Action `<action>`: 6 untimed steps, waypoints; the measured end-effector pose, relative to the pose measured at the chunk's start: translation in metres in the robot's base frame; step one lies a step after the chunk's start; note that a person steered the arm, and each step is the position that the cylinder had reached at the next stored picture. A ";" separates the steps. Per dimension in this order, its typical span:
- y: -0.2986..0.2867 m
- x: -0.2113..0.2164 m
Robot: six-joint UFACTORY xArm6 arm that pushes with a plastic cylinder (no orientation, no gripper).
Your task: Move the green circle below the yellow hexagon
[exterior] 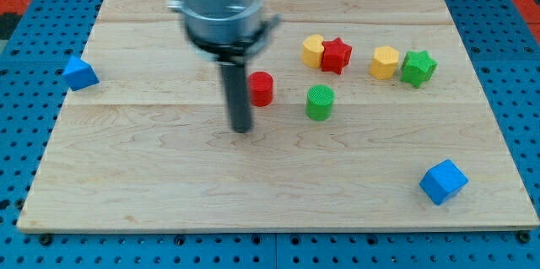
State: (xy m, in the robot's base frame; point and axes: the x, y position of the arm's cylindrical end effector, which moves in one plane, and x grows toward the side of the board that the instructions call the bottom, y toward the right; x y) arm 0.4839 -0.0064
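My tip [242, 128] rested on the wooden board [169, 193], a little left of the board's middle, at the end of a straight dark rod that hung from the blurred grey arm housing [221, 3] at the view's top. The rod has no jaws to open or close, and it held nothing; its end stood free of every block. Just beside the rod, at about two o'clock from the tip, stood the red cylinder [261, 88], partly tucked behind the rod, and whether the two touched could not be told. The green circle [320, 102] sat at roughly three o'clock from the tip, a short way off and apart from the red cylinder. At twelve o'clock from the green circle lay a yellow block [313, 51] touching a red star [337, 55] on its right. Further toward two o'clock from the green circle was the yellow hexagon [384, 62], with a green star [418, 67] pressed against its right side. A blue cube [443, 181] lay well apart at about four o'clock from the tip, near the board's lower right corner. Another blue block [79, 73] sat on the board's left edge at ten o'clock, partly over the blue pegboard [25, 134].
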 end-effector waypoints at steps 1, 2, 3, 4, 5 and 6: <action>0.089 0.000; 0.142 -0.024; 0.168 -0.053; 0.167 0.004; 0.086 0.009; 0.037 -0.010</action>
